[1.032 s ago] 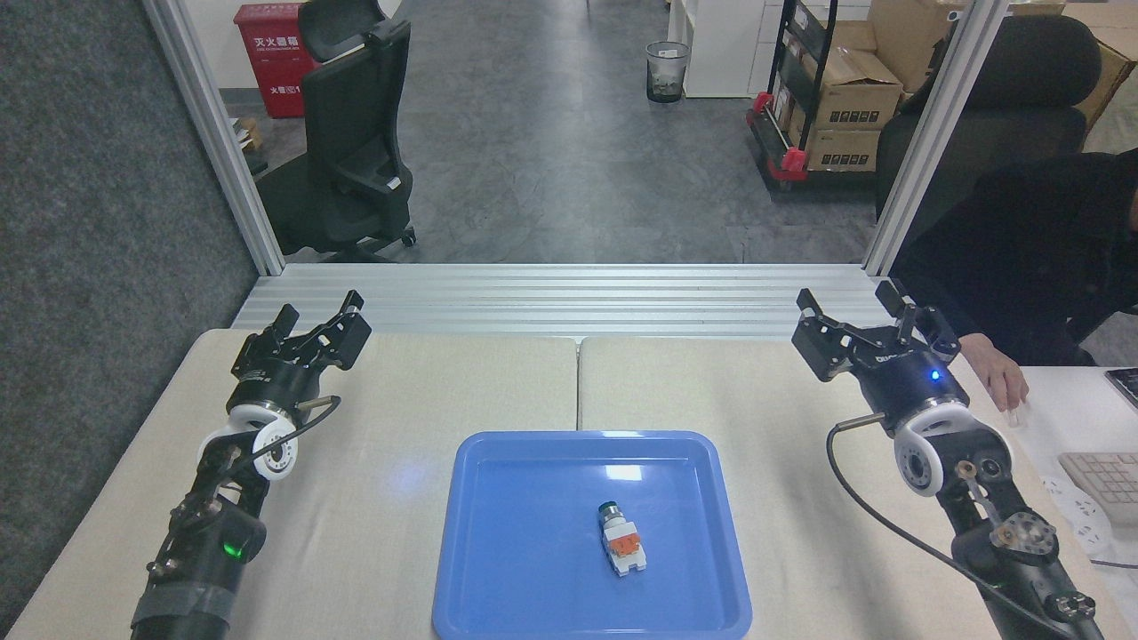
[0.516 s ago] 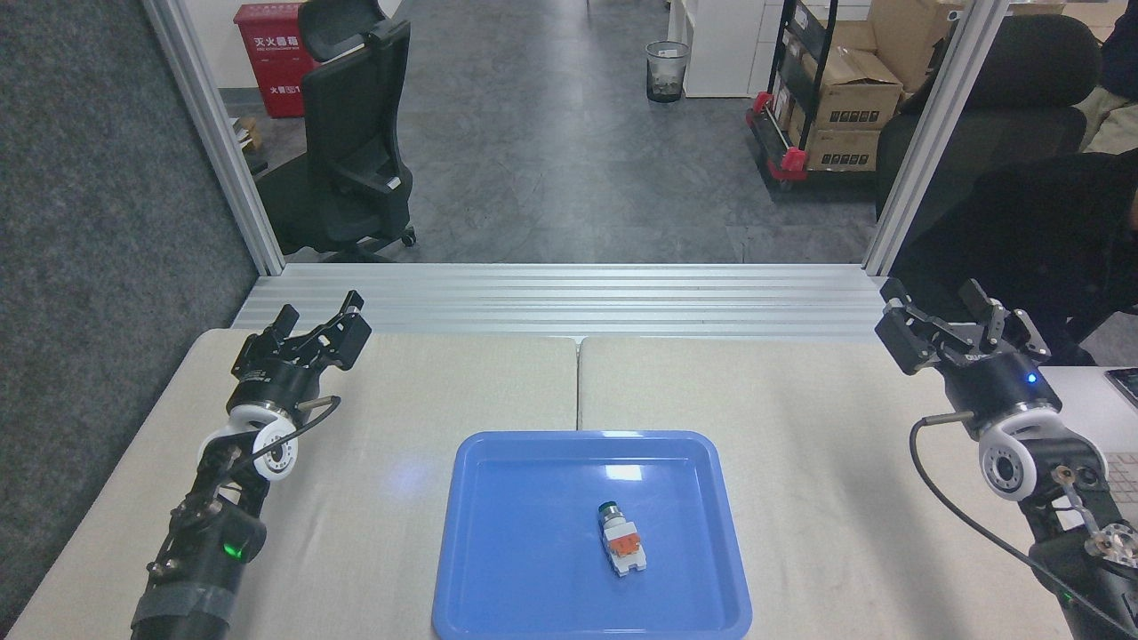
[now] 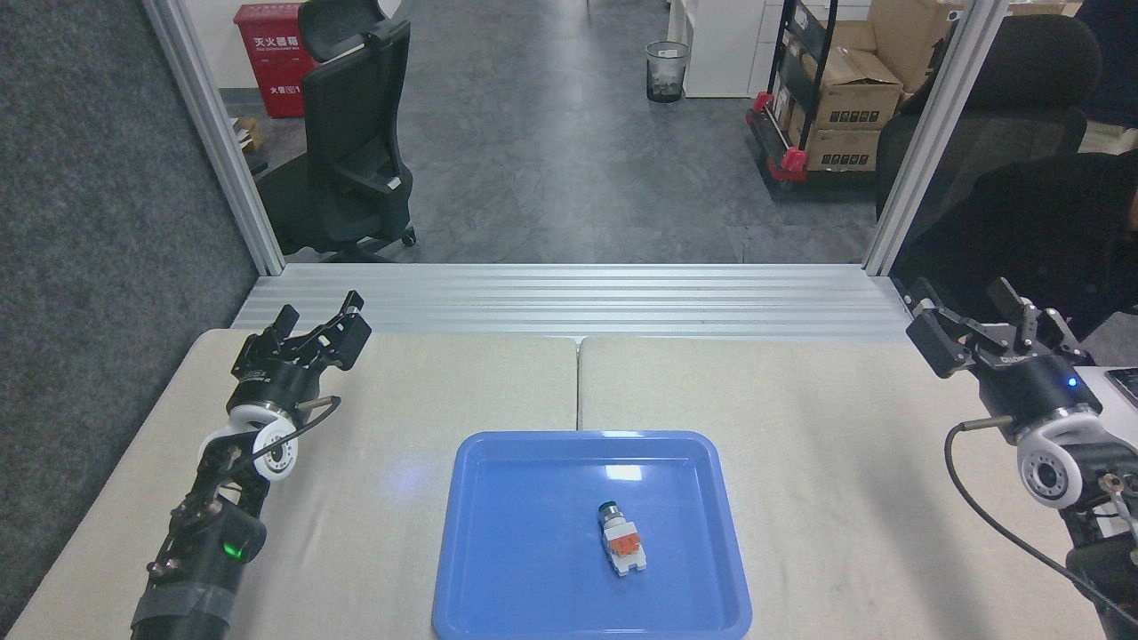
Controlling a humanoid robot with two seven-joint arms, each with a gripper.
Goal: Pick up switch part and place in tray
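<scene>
So the switch part (image 3: 621, 539) is already lying on its side inside the tray (image 3: 498, 551), a bit right of centre in the lower middle of the frame, nothing touching it. Placement looks basically done; only parking the arms seems left. The right gripper (image 3: 989, 325) is seen at the far right edge with fingers spread and empty, and it's been pulled noticeably further right than a second ago. The left gripper (image 3: 322, 333), upper left over the surface (image 3: 800, 427), hasn't budged, fingers parted too.
</scene>
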